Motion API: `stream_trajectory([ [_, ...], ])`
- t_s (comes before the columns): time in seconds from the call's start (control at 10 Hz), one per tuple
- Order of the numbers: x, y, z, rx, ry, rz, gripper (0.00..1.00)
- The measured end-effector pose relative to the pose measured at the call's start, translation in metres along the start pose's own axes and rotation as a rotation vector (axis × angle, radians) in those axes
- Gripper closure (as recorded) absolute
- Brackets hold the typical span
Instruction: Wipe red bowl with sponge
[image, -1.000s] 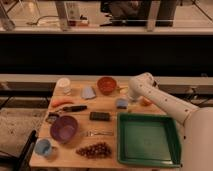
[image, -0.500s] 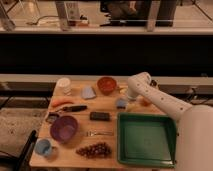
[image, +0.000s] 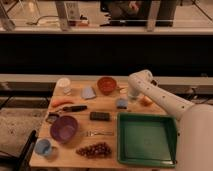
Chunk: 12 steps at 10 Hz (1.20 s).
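The red bowl (image: 106, 84) stands upright at the back middle of the wooden table. The sponge (image: 121, 103), a small blue block, lies on the table in front of the bowl and a little to its right. My white arm reaches in from the lower right and bends down at the back right of the table. The gripper (image: 130, 95) hangs just right of the red bowl and just above and behind the sponge. It holds nothing that I can see.
A green tray (image: 146, 145) fills the front right. A grey-blue flat piece (image: 88, 92), white cup (image: 63, 85), carrot (image: 62, 101), dark block (image: 99, 116), purple bowl (image: 63, 128), light-blue cup (image: 43, 147), grapes (image: 95, 149) and fork (image: 98, 133) lie around. An orange object (image: 146, 101) sits right of the gripper.
My arm has shifted a little to the left, but the gripper has stayed almost in place. The objects on the table have not moved.
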Motion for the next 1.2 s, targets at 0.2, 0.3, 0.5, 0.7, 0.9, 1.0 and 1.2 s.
stream_trajectory([
  [0.2, 0.002, -0.001, 0.004, -0.019, -0.007, 0.013, 0.20],
  [0.3, 0.005, 0.000, 0.008, -0.034, -0.011, 0.020, 0.20],
  [0.5, 0.010, 0.000, 0.017, -0.058, -0.024, 0.034, 0.20],
  [0.7, 0.011, -0.002, 0.021, -0.075, -0.035, 0.036, 0.32],
  [0.9, 0.014, -0.001, 0.020, -0.082, -0.045, 0.038, 0.47],
  [1.0, 0.015, -0.001, 0.020, -0.079, -0.048, 0.035, 0.58],
  [1.2, 0.014, -0.002, 0.018, -0.075, -0.047, 0.029, 0.79],
])
